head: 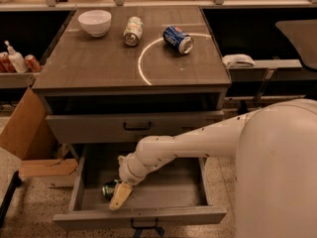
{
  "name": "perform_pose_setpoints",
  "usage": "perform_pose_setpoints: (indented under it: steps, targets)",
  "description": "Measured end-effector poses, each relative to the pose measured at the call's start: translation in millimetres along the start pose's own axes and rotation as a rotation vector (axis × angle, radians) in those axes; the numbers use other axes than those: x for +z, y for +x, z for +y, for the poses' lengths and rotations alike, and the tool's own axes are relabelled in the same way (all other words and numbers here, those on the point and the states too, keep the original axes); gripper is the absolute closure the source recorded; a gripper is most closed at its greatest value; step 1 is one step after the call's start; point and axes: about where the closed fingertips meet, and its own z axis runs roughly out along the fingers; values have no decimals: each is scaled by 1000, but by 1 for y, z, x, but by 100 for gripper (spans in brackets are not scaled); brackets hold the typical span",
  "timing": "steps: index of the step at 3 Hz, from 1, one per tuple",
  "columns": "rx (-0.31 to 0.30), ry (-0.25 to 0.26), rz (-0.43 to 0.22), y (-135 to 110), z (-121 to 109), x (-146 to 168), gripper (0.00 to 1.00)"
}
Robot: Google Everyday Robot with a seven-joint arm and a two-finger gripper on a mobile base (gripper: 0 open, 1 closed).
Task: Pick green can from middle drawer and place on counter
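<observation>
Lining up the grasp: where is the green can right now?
In the camera view, the green can lies in the open middle drawer, toward its front left, with the gripper right beside it.
</observation>
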Motion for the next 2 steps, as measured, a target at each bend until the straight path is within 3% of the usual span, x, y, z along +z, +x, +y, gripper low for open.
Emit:
perform_pose_setpoints:
  steps: [2]
  targets:
    - [-69,35,-84,5,-30,34,0]
